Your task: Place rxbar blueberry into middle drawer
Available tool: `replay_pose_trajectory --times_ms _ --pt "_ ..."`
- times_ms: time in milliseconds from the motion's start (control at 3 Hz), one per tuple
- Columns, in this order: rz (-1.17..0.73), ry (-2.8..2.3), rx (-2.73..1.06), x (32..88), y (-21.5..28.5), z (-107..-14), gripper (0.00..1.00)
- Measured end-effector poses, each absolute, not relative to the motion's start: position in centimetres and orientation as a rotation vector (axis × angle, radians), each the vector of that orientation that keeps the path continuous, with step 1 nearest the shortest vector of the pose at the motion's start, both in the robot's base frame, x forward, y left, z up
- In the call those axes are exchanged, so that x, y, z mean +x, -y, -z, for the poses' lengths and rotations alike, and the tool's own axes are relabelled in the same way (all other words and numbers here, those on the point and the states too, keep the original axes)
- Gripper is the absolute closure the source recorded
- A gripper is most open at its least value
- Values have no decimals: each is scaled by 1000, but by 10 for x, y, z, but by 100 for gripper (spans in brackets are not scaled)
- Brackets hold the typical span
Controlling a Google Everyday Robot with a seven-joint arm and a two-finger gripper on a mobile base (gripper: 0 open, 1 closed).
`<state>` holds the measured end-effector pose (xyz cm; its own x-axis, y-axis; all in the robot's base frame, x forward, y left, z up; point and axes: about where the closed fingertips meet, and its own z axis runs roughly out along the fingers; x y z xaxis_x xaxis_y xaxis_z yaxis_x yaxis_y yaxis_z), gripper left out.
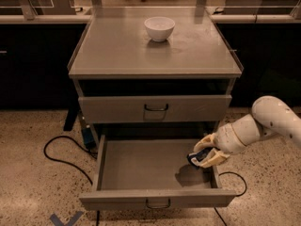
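Note:
The middle drawer [141,166] is pulled out wide open below a closed drawer front [155,108]. Its inside looks empty apart from the gripper's shadow. My gripper [201,155] reaches in from the right, hanging just above the drawer's right rear part, inside the right wall. It is shut on the rxbar blueberry [196,158], a small dark blue bar whose end shows between the pale fingers [214,158]. The bar is held clear above the drawer floor.
A white bowl [159,28] stands on the cabinet top [117,55] toward the back. Black cables [61,154] lie on the speckled floor left and right of the cabinet. Dark counters run behind.

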<state>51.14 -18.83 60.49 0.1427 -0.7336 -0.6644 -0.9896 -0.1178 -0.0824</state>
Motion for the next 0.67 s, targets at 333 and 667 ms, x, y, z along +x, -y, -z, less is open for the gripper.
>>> replay_pose_trajectory --times_ms 333,667 --pt "-708 -1692 -1835 501 151 -573 100" --pt "-675 -1720 -1795 507 145 -564 100"
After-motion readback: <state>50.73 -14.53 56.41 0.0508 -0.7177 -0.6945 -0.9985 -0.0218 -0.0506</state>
